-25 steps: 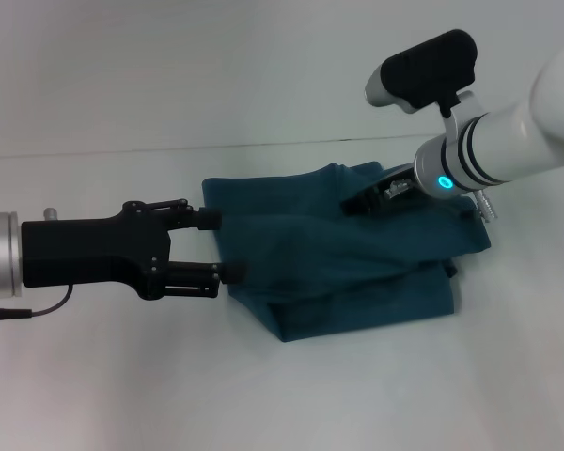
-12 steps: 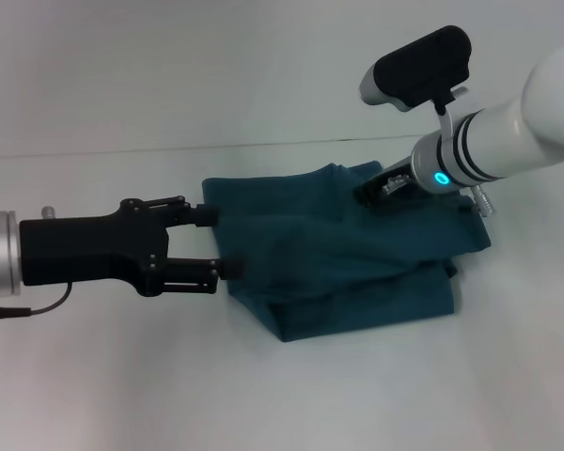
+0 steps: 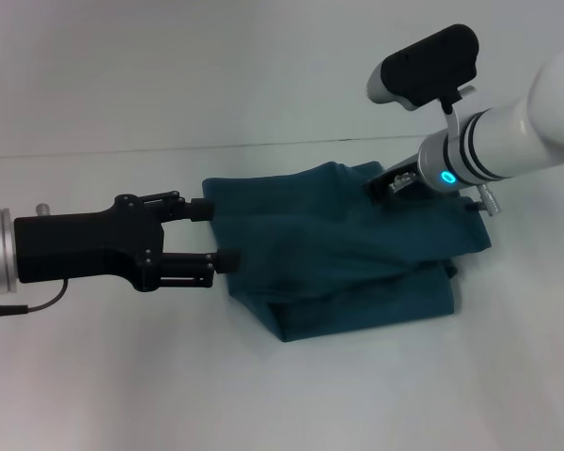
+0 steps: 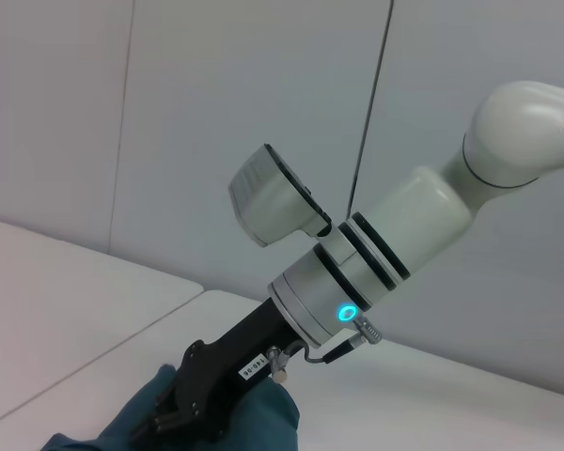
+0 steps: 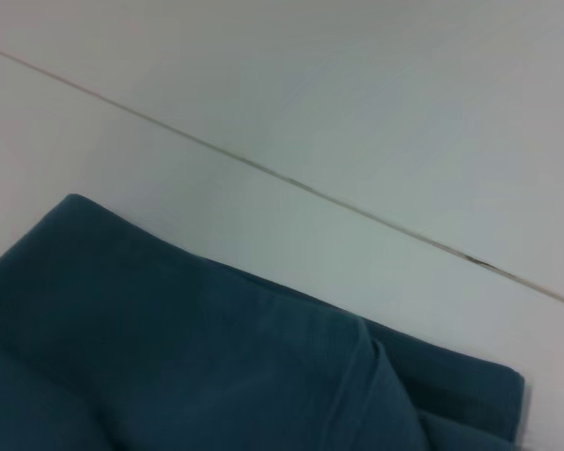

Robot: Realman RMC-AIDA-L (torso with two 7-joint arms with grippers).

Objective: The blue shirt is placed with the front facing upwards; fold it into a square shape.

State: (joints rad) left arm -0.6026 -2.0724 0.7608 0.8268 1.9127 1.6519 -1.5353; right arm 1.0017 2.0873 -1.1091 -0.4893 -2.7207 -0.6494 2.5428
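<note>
Now the left end effector (image 3: 218,234), fingers spread, has backed off slightly toward nine o'clock from the blue shirt (image 3: 348,258), bundled mid-tabletop (image 3: 122,376). The right end effector (image 3: 395,185) has barely moved; its grip can't be told. Folding looks unfinished.

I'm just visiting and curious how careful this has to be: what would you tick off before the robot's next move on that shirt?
1. Blue shirt already folded into a neat square: not yet, edges look uneven.
2. Left gripper at the shirt's left edge, fingers apart: ok.
3. Left gripper actually holding cloth: no.
4. Right gripper over the bundle's far side: ok; its fingers: cannot tell.
5. White table around the bundle bare: ok.
</note>
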